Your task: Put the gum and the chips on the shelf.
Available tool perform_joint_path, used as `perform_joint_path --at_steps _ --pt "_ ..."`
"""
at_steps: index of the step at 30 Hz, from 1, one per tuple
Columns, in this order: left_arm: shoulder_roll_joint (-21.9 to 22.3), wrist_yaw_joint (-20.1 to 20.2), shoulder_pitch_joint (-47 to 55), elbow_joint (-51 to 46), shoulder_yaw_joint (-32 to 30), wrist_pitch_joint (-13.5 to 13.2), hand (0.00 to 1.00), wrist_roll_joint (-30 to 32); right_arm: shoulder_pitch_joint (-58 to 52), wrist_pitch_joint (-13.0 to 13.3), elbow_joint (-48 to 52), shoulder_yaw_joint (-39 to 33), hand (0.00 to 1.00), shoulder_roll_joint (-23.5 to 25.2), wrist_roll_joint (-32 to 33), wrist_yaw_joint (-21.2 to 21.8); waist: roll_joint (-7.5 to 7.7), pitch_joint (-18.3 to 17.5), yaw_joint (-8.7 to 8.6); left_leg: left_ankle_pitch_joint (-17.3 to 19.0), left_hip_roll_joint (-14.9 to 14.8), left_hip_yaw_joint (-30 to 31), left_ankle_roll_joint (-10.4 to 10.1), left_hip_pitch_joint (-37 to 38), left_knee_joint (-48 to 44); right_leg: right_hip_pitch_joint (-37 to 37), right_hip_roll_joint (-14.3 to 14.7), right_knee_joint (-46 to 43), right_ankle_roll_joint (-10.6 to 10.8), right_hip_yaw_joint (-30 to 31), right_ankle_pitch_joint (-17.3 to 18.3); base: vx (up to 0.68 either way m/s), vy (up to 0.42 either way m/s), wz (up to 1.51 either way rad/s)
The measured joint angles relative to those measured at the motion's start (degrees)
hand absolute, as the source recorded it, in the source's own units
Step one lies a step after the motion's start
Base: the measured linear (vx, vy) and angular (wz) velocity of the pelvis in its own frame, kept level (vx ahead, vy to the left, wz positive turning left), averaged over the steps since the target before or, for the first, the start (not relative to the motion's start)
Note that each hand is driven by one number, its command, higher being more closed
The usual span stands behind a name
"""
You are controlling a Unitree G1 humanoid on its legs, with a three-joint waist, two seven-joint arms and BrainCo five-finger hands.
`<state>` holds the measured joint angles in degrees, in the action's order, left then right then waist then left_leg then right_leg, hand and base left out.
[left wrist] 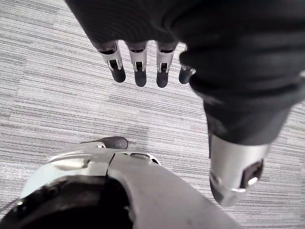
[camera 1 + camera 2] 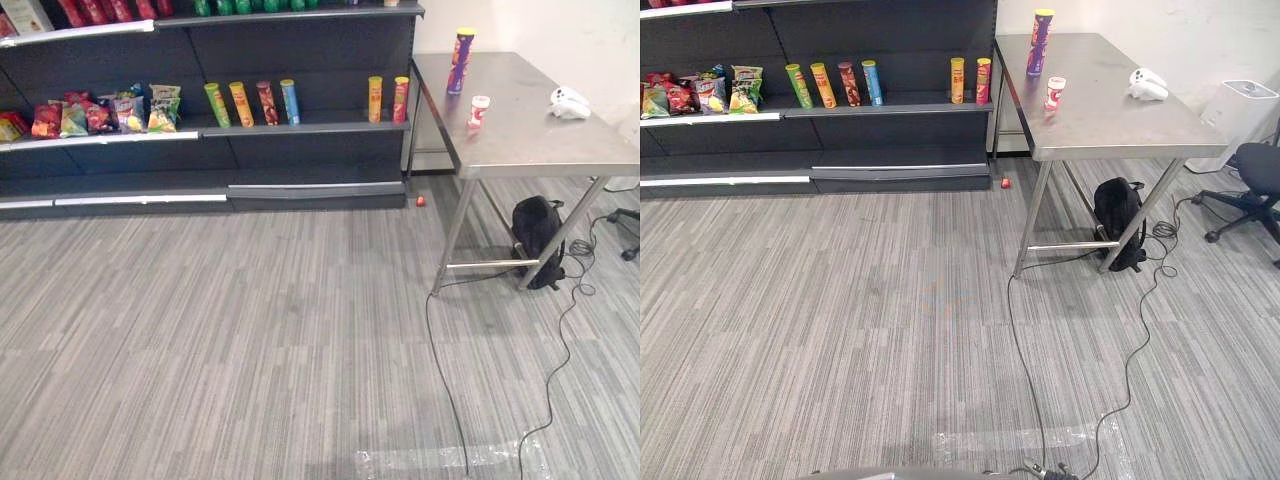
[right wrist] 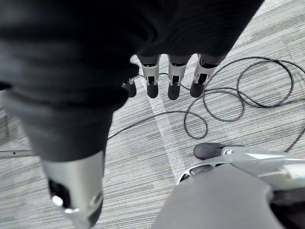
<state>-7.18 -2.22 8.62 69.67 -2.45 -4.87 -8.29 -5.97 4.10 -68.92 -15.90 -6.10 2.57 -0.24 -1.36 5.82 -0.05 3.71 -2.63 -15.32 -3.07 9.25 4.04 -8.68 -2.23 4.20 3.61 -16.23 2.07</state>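
Nothing grabbed yet: your left robot hand [image 1: 139, 71] and right robot hand [image 3: 174, 83] hang released. Next, I'd guess, walk to the far-right table [image 2: 535, 140] for chips [image 2: 460, 60] and gum [image 2: 479, 111].

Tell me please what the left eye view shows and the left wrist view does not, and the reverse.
Left eye view: the shelf, the steel table with the chips tube and the gum standing on it. Left wrist view: the left robot hand, fingers straight, holding nothing. Both: the grey striped carpet.
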Motion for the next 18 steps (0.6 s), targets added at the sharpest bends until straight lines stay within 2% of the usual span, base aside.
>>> perform_joint_path --at_steps 1,2,4,5,6,7,8,10,11,13,14,15,18 --pt "0.0 0.1 0.0 0.0 -0.1 0.0 0.00 0.0 0.1 0.0 0.0 0.0 0.00 0.0 0.0 0.0 0.36 0.2 0.02 0.0 -0.1 0.0 0.0 0.0 0.1 0.0 0.1 0.0 0.2 0.0 0.1 0.00 0.000 0.00" --pt "0.0 0.1 -0.1 0.0 -0.1 0.0 0.00 0.0 0.2 0.0 0.0 -0.1 0.00 0.0 0.0 0.0 -0.15 0.1 0.02 0.0 -0.1 0.0 0.0 0.1 0.1 0.0 0.2 0.0 0.3 0.0 0.2 0.00 0.000 0.00" --pt "0.0 0.1 -0.1 0.0 -0.1 0.0 0.00 0.0 0.3 0.0 0.0 -0.3 0.00 0.0 0.0 0.1 0.22 0.5 0.02 -0.1 -0.2 -0.1 -0.2 0.1 0.4 0.1 0.2 0.0 0.5 0.0 0.3 0.00 0.000 0.00" --pt "0.0 0.1 -0.1 0.0 -0.2 0.0 0.00 0.0 0.3 0.0 0.0 -0.9 0.00 0.1 0.0 0.2 -0.19 0.5 0.02 -0.1 -0.2 -0.1 -0.2 0.2 0.5 0.1 0.3 0.0 0.5 0.0 0.3 0.00 0.000 0.00" --pt "0.1 0.1 -0.1 0.0 -0.2 0.0 0.00 0.0 0.3 0.0 0.0 -1.1 0.00 0.1 0.0 0.3 0.43 0.9 0.02 -0.1 -0.2 -0.2 -0.2 0.2 0.6 0.2 0.3 0.0 0.5 0.1 0.3 0.00 0.000 0.00" --pt "0.1 0.1 -0.2 0.0 -0.2 0.0 0.00 0.0 0.4 0.0 0.0 -1.2 0.00 0.2 0.0 0.3 -0.30 0.6 0.02 -0.2 -0.2 -0.3 -0.4 0.2 0.8 0.2 0.3 0.1 0.5 0.1 0.3 0.00 0.000 0.00" --pt "0.1 0.1 -0.2 0.0 -0.2 0.0 0.00 0.0 0.4 0.0 0.0 -1.2 0.00 0.2 0.0 0.4 0.17 0.8 0.02 -0.2 -0.2 -0.4 -0.4 0.2 0.8 0.3 0.3 0.1 0.5 0.2 0.3 -0.02 -0.015 -0.05" --pt "0.1 0.2 -0.2 -0.1 -0.3 -0.1 0.00 0.0 0.4 0.0 0.0 -1.2 0.00 0.2 0.0 0.4 -0.31 0.8 0.04 -0.2 -0.2 -0.6 -0.4 0.3 0.9 0.3 0.3 0.1 0.2 0.3 0.1 -0.02 -0.012 -0.05" --pt "0.1 0.2 -0.2 -0.1 -0.4 -0.1 0.00 0.0 0.4 0.0 0.0 -1.2 0.00 0.2 0.0 0.4 0.50 1.4 0.05 -0.2 -0.2 -0.8 -0.4 0.2 0.9 0.4 0.3 0.1 0.1 0.5 0.1 -0.02 -0.010 -0.07" --pt "0.1 0.2 -0.3 -0.1 -0.4 -0.1 0.00 0.0 0.5 0.0 0.0 -1.2 0.00 0.2 0.0 0.4 -0.28 1.2 0.07 -0.2 -0.2 -1.1 -0.4 0.4 0.9 0.4 0.3 0.1 0.1 0.6 0.1 -0.02 -0.015 -0.06" --pt "0.1 0.1 -0.3 -0.1 -0.5 -0.1 0.00 0.0 0.5 0.0 0.0 -1.2 0.00 0.2 0.0 0.4 0.44 1.7 0.05 -0.1 -0.2 -1.2 -0.4 0.4 0.9 0.4 0.3 0.1 0.1 0.7 0.1 0.00 0.000 0.00" --pt "0.1 0.2 -0.4 -0.1 -0.5 -0.1 0.00 0.0 0.5 0.0 0.0 -1.2 0.00 0.2 0.1 0.4 -0.11 1.4 0.06 -0.1 -0.2 -1.3 -0.5 0.4 0.9 0.4 0.3 0.1 0.1 0.7 0.1 0.00 0.000 0.00" --pt "0.1 0.2 -0.4 -0.1 -0.9 -0.2 0.00 0.0 0.4 0.1 0.0 -1.4 0.00 0.3 0.5 0.4 0.21 1.6 0.10 -0.1 -0.2 -1.4 -0.5 0.6 1.0 0.3 0.3 0.1 0.1 0.7 0.1 0.00 0.000 0.00"
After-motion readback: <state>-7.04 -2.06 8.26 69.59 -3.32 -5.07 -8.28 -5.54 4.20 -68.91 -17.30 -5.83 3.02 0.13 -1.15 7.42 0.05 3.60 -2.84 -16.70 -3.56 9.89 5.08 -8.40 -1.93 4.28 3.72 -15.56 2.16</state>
